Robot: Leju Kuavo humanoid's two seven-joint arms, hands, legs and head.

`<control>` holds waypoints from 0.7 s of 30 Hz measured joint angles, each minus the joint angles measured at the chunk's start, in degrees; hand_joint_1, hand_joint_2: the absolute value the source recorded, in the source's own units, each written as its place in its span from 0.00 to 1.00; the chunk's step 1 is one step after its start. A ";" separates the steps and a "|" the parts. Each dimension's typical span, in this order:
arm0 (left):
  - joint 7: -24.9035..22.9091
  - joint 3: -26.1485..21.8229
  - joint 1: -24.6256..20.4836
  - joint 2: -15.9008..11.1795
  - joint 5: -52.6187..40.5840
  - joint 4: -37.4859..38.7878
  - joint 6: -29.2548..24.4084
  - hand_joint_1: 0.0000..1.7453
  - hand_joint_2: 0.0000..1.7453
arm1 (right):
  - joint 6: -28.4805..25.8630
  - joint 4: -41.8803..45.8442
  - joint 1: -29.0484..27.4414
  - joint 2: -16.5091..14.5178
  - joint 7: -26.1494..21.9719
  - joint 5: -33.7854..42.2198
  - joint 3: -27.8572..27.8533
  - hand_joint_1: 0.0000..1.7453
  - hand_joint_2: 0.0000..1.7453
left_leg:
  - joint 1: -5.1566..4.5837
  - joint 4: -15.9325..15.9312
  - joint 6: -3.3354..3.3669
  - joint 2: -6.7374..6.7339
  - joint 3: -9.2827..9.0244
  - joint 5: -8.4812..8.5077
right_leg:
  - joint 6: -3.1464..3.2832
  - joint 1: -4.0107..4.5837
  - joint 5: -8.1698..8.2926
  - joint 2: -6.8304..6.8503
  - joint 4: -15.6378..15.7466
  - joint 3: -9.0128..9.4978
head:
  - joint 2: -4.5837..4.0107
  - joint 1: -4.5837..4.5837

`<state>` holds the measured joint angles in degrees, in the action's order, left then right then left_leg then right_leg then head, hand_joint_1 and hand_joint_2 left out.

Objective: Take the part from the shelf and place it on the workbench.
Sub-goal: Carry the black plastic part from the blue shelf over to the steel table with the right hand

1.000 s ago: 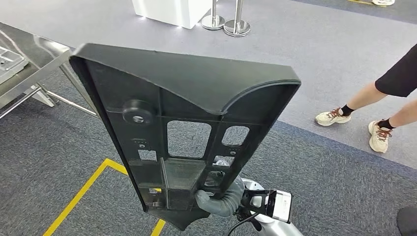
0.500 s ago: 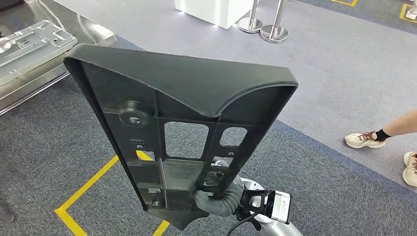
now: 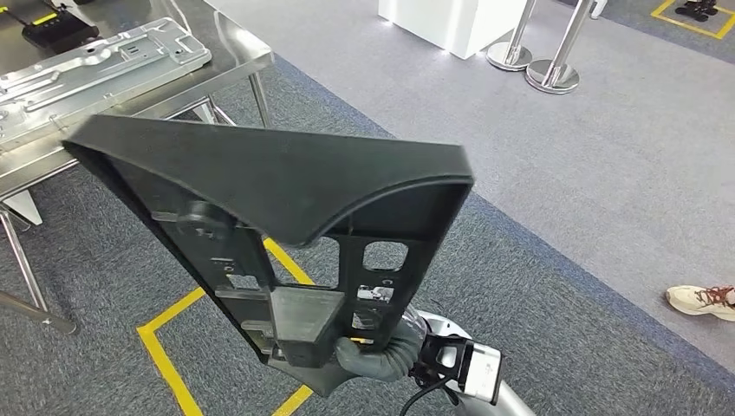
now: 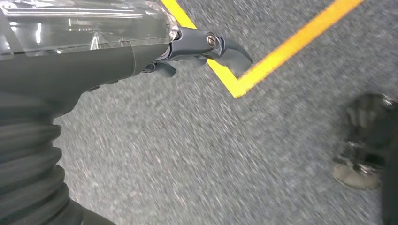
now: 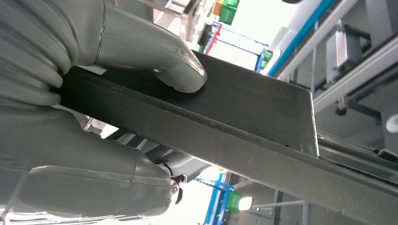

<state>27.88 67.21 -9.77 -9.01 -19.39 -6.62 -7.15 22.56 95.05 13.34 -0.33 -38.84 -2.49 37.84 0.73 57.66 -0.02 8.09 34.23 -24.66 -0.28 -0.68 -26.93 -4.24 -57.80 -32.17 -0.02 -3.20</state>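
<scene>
part (image 3: 286, 186): black ribbed panel, cutouts | right hand (image 3: 381, 357): clamped on it | left hand (image 4: 94, 51): fingers unclear

The right hand (image 3: 373, 354) has a grey ribbed cover at the wrist and thick, smooth grey fingers (image 5: 180, 70) with rounded tips (faint scuffs show on one). Behind it sits a black bracket carrying a small silver box, a black cable looping beneath, on a silver arm. The left hand (image 4: 141, 51) has a clear glossy shell, dark grey body, ribbed cuff and dark fingers (image 4: 232, 49) pinned by a bright screw.
</scene>
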 joint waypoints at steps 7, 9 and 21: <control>-0.52 1.05 -0.95 0.18 0.00 -0.05 0.22 0.00 1.00 | -2.63 -0.83 4.74 -0.38 3.75 -0.69 0.99 1.00 1.00 | 0.18 16.27 -1.86 -7.44 8.00 -7.70 | 1.50 0.02 0.29 5.88 1.08 0.53 | 0.00 0.00; -0.90 1.12 -0.86 0.28 -0.02 -0.07 0.19 0.00 1.00 | -2.41 -0.63 5.65 -0.37 4.83 0.22 1.05 1.00 1.00 | 0.33 13.97 -2.02 -7.97 6.61 -5.53 | 1.36 0.01 0.03 7.51 0.93 0.66 | 0.00 -0.01; -0.60 1.16 -0.55 0.36 0.01 -0.07 0.05 0.00 1.00 | -1.03 -1.23 7.86 -0.28 4.55 3.36 2.44 1.00 1.00 | -0.08 -0.29 1.53 -6.88 -0.33 -0.13 | -1.32 -0.05 -8.33 5.04 -13.05 -4.77 | 0.00 0.01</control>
<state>27.28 68.37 -10.32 -8.65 -19.39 -6.69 -7.10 21.53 93.82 21.20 -0.61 -34.29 0.87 40.28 0.65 57.36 1.50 1.21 33.90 -24.79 -1.60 -0.73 -35.26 0.81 -70.84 -36.95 -0.02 -3.19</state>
